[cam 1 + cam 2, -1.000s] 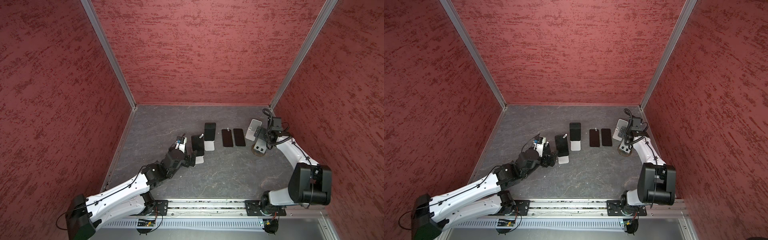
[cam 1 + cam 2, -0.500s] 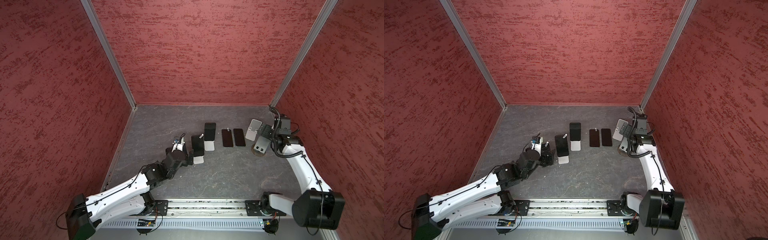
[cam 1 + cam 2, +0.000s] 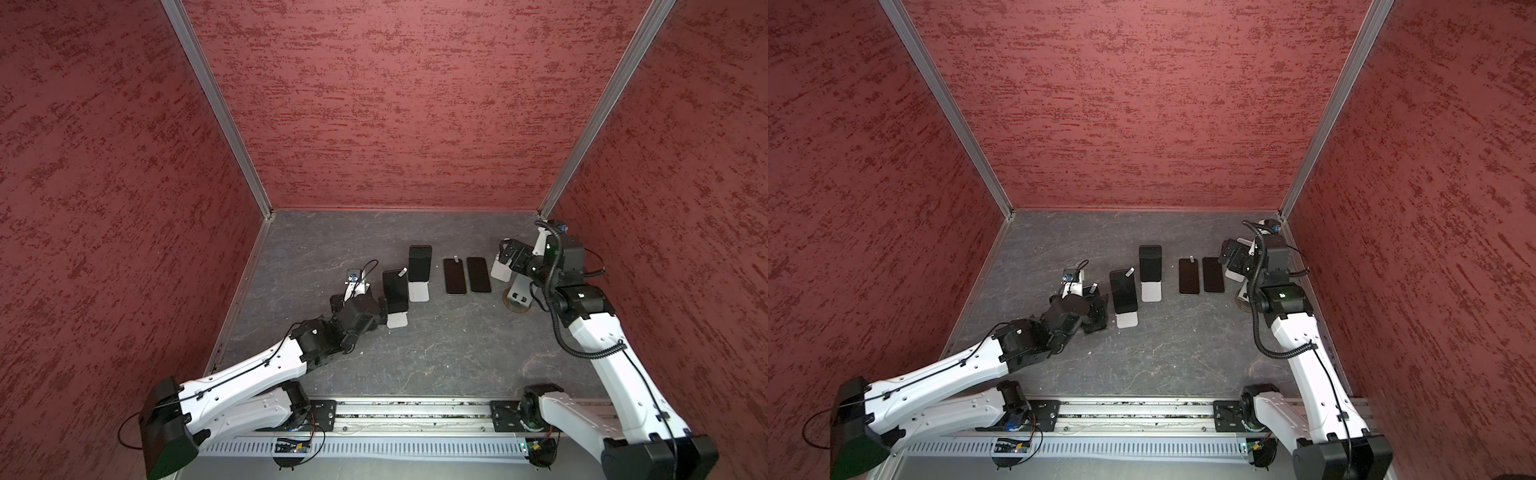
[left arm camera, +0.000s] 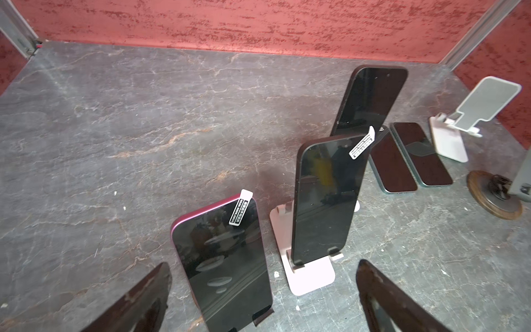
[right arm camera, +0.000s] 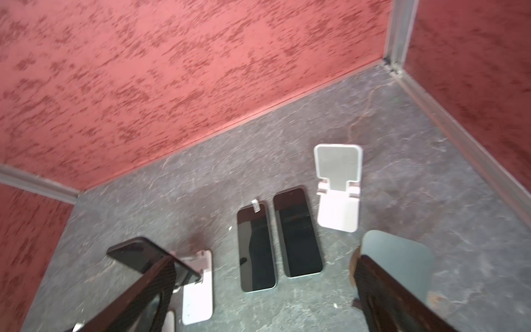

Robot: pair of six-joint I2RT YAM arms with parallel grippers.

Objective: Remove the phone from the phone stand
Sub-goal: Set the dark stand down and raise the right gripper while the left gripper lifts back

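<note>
Back wall: it's rising in mottled red plaster, looking paler toward the top.
Side walls: the left wall and right wall are closing in, wearing the same dark-flecked red.
Corner posts: the left post and right post, silver metal, are running down to the far corners.
Floor: it's lying grey and stone-like, pale veins crossing it.
Light: it's falling evenly, glancing softly off the floor.

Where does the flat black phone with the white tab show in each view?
In a top view: the flat black phone with the white tab lies right of centre.
In a top view: the phone, likewise right of centre.
Left wrist: the phone, just past an upright black phone.
Right wrist: the phone, mid-picture.
Shared landmark: the plain flat black phone alongside it.
</note>
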